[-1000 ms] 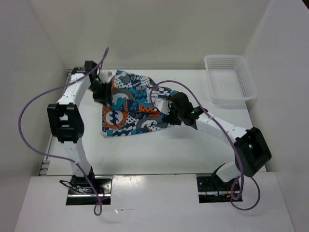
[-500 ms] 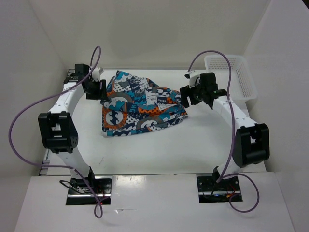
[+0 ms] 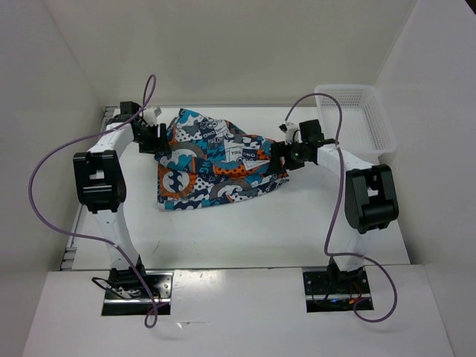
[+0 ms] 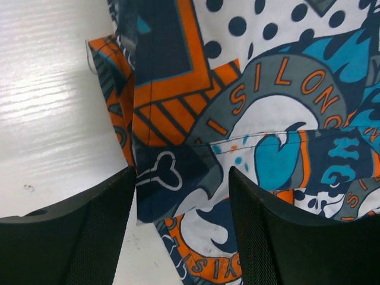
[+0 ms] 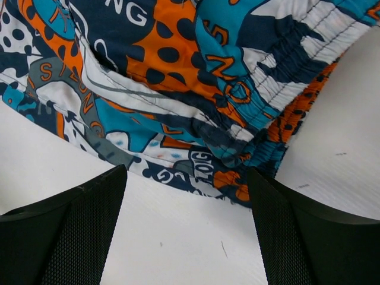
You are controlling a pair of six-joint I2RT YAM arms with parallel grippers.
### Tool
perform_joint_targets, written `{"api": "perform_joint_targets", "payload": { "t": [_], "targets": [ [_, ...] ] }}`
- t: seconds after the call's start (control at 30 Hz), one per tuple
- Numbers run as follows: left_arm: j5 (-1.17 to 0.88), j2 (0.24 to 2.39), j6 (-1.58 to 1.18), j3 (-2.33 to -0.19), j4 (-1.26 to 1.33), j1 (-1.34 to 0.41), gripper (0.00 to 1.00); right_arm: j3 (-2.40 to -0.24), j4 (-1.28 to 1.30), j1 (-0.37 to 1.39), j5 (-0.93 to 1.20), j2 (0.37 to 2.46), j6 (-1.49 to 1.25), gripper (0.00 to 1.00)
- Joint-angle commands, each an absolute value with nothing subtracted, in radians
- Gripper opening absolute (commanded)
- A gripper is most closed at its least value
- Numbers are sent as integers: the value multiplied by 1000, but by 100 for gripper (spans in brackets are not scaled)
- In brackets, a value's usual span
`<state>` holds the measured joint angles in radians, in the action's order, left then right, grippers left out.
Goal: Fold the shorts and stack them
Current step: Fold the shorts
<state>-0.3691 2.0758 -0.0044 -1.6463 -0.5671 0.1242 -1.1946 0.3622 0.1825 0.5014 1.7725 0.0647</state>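
The shorts point(image 3: 216, 160), in a teal, orange, white and navy patchwork print, lie loosely folded on the white table point(image 3: 245, 223) between the two arms. My left gripper point(image 3: 159, 138) is at their left edge and stands open. In the left wrist view the shorts point(image 4: 249, 101) reach down between the black fingers point(image 4: 71, 237), not clamped, with the left gripper point(image 4: 181, 208) astride that edge. My right gripper point(image 3: 279, 156) is open at the right edge. In the right wrist view the shorts point(image 5: 178, 77) show their gathered waistband just beyond the right gripper point(image 5: 187, 202), bare table between its fingers.
A white mesh basket point(image 3: 355, 119) stands at the back right corner of the table. White walls close in the back and both sides. Purple cables loop over each arm.
The right gripper has stayed open at the right edge of the shorts. The left gripper has opened wider at the left edge. The shorts lie as before.
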Motion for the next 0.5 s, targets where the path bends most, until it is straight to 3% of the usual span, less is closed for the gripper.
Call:
{"api": "perform_joint_targets", "payload": {
  "t": [0.0,0.07,0.13,0.17,0.23,0.27,0.47],
  "targets": [
    [-430,2091,0,-1698,-541,127,71,-1238,278,178,568,1807,38,87],
    [-430,2102,0,-1698,-551,127,68,-1247,278,178,568,1821,38,85],
    [-442,2111,0,-1709,-560,127,58,-1258,278,178,568,1833,57,79],
    [-454,2111,0,-1709,-571,127,45,-1258,278,178,568,1845,67,78],
    [-454,2111,0,-1709,-581,127,32,-1267,268,178,568,1854,67,75],
    [-463,2111,0,-1709,-590,127,20,-1267,268,178,568,1855,67,75],
    [-463,2111,0,-1720,-600,127,4,-1313,271,178,525,1864,100,77]
  ]
}}
